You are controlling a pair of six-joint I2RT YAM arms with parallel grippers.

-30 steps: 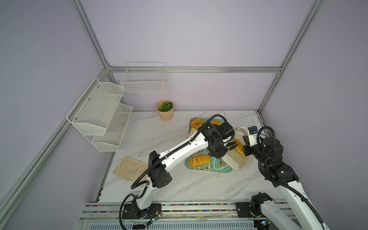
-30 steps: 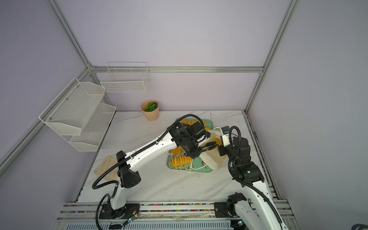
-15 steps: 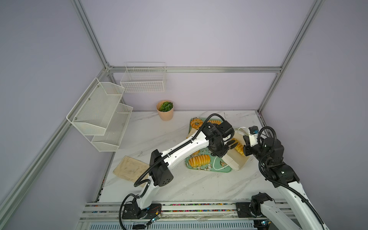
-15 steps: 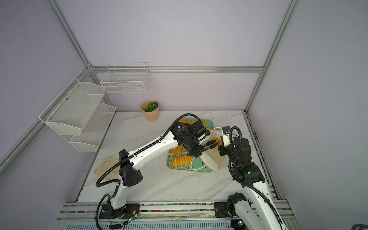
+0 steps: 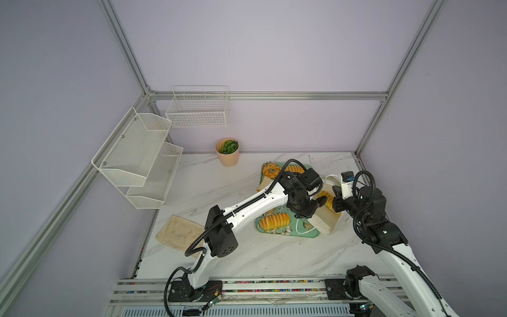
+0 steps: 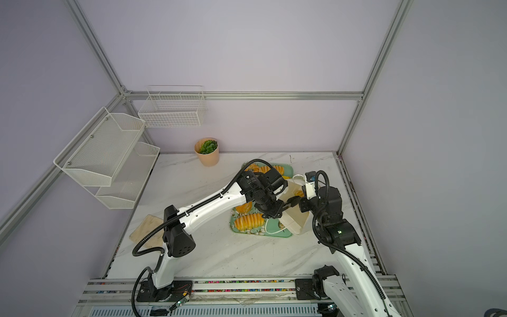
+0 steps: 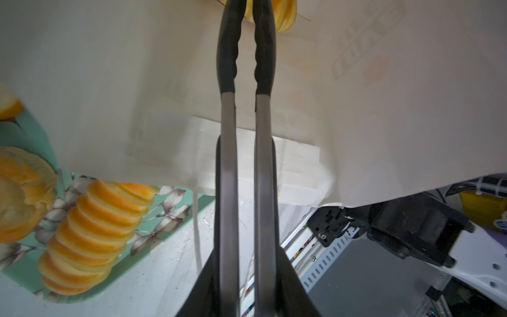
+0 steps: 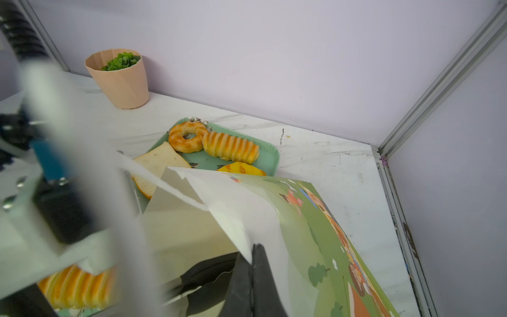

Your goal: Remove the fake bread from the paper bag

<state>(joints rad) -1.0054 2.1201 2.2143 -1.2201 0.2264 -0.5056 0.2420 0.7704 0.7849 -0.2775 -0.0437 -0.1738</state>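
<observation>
Top view, nearest the rail: beige cloth (image 5: 178, 232) flat on the marble table (image 5: 247, 258), well left of the rest. Next in, a ridged loaf (image 7: 93, 236) on the near end of a mint flowered tray (image 7: 30, 142). Beside it, the paper bag (image 7: 109, 82) standing tilted, partly over the tray's near right corner and partly on the table, mouth open upward, toward the left gripper. Left gripper (image 7: 246, 153) clamped on a pair of tongs (image 7: 229, 192), steel arms nearly together, black tips at the bag's mouth and right up against an orange bread (image 7: 286, 13) inside. Actual pinch on that bread impossible to tell, tips cut off at the left wrist view's edge. Right gripper (image 8: 253, 255) closed tight on the bag's rim, paper pinched between its jaws and held off the table. Farther back on the tray, out of the bag: toast slice (image 8: 160, 162), ring donut (image 8: 188, 137) touching a second ridged loaf (image 8: 230, 146), yellow roll (image 8: 241, 168) just beyond the bag's rim. Against the back wall, a peach plant pot (image 5: 227, 153). Higher up, on the walls, a wire basket (image 5: 197, 109) and a two-tier mesh shelf (image 5: 137, 153).
</observation>
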